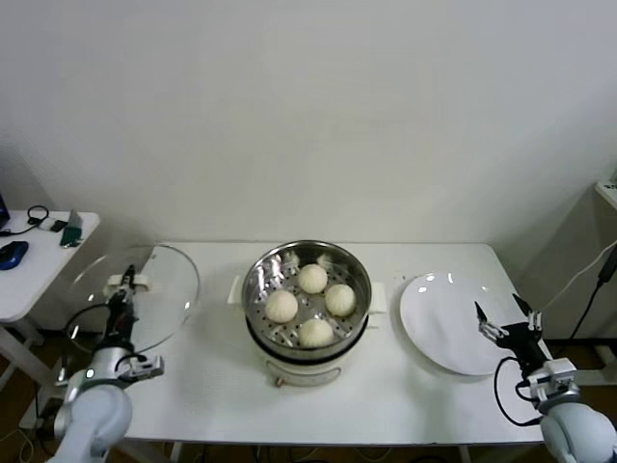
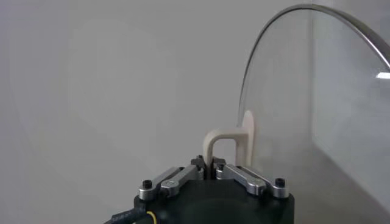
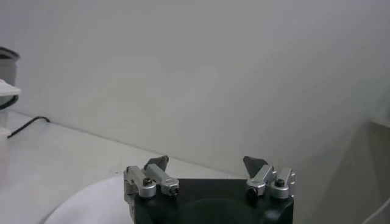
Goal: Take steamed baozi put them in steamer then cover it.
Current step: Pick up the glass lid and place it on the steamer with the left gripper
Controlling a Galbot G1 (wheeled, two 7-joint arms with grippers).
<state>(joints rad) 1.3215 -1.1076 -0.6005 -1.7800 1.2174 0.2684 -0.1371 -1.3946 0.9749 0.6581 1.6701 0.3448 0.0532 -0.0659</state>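
Note:
Several cream-white baozi (image 1: 310, 278) lie on the perforated tray inside the steel steamer (image 1: 262, 272) at the table's middle. My left gripper (image 1: 121, 289) is shut on the cream handle (image 1: 126, 283) of the round glass lid (image 1: 159, 289) and holds the lid tilted up at the table's left end. In the left wrist view the gripper (image 2: 210, 165) pinches the handle (image 2: 226, 141) and the lid (image 2: 317, 91) stands on edge beyond it. My right gripper (image 1: 501, 313) is open and empty over the near right edge of the white plate (image 1: 434, 313); it also shows in the right wrist view (image 3: 205, 163).
A small side table (image 1: 39, 265) stands to the left with a blue mouse (image 1: 12, 254) and cables. The white plate holds nothing. A wall runs behind the table. A cabinet edge (image 1: 607, 193) is at the far right.

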